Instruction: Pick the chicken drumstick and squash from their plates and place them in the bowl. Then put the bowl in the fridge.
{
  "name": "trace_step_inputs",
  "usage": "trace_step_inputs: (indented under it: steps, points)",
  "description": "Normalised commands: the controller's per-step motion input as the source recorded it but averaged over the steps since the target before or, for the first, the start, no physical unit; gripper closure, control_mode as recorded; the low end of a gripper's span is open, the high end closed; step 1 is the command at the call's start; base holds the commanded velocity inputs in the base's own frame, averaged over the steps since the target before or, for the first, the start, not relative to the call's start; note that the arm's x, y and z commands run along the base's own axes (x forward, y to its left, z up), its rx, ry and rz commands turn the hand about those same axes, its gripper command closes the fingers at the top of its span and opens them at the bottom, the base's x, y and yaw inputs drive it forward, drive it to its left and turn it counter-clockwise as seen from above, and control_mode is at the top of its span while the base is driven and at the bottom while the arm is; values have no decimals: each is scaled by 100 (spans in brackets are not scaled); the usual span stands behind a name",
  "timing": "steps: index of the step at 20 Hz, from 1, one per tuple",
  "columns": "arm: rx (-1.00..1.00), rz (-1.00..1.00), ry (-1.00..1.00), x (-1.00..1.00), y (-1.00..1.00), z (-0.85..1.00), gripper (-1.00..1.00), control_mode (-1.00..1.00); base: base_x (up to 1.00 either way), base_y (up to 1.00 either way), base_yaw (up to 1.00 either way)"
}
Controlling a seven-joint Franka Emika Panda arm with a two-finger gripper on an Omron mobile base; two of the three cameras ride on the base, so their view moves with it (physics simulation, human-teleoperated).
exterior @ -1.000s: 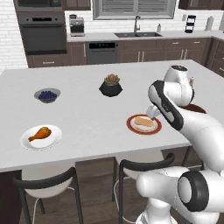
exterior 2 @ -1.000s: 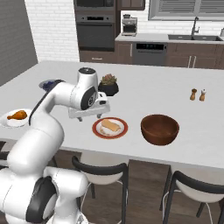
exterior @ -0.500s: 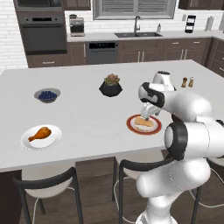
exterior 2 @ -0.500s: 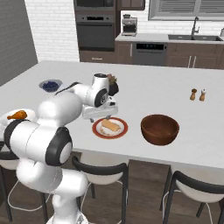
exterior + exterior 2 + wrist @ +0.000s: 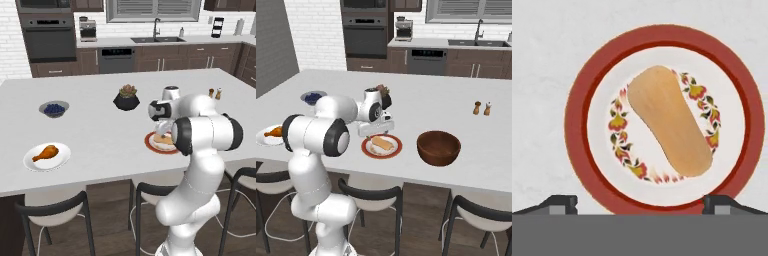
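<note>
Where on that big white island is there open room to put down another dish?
The widest bare stretch on the island lies between the drumstick plate and the red-rimmed plate. More room lies behind the wooden bowl, toward the shakers. It is crowded around the end effector, squash and plant pot.

Colours on the white desk (image 5: 436, 102)
Pale tan squash (image 5: 669, 121) on a red-rimmed plate (image 5: 579, 95) with a red-and-yellow floral ring; dark brown wooden bowl (image 5: 438, 147); orange-brown drumstick (image 5: 45, 153).
</note>
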Motion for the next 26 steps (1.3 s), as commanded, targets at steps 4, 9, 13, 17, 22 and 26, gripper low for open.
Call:
trace_step_inputs:
  steps: [4, 9, 13, 17, 22, 26]
  points:
    - [-15, 0, -11, 16, 0, -53, -100, -100, 0, 0, 0]
    - [-6, 0, -11, 18, 0, -30, -100, -100, 0, 0, 0]
    - [-2, 3, -7, 37, -1, -22, -100, -100, 0, 0, 0]
    - [0, 5, -2, 35, -12, -18, -100, -100, 0, 0, 0]
    - [0, 6, 0, 13, -11, -11, -100, -100, 0, 0, 0]
    - [0, 5, 0, 0, -1, -34, 100, -100, 0, 0, 0]
